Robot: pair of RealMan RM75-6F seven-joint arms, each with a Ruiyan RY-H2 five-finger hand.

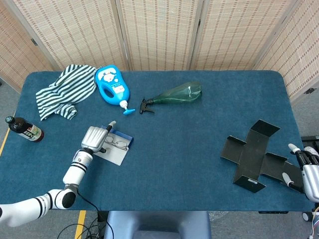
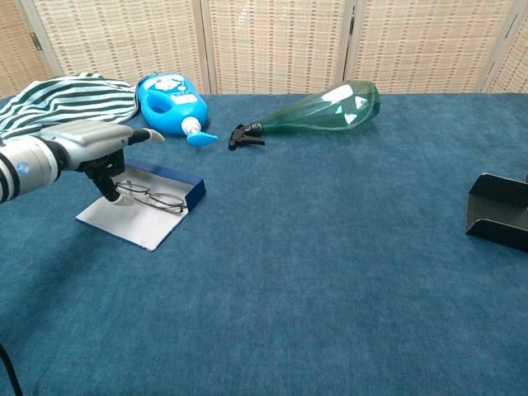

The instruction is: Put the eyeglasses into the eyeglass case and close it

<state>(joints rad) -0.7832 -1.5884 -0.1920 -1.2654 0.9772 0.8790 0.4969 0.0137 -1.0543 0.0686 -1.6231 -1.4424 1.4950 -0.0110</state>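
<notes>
Head view: on the blue felt bench [image 1: 189, 149], thin wire-rimmed eyeglasses [image 1: 117, 143] lie in the open, flat rectangular eyeglass case [image 1: 115, 150]; the left robot hand [image 1: 94, 137] hovers over its left end, and the right robot hand [image 1: 305, 167], unclenched, grasps nothing. Chest view: the left robot hand's [image 2: 95, 140] fingers [image 2: 107, 186] point down at the eyeglasses' [image 2: 153, 196] near end; whether they grasp it cannot be told.

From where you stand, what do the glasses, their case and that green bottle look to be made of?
The eyeglasses look like thin metal wire with clear lenses. The eyeglass case seems stiff card or plastic, matte blue walls with a pale flat lid. The green spray bottle looks like translucent glossy plastic, given the highlights on its side, with a black trigger.
</notes>
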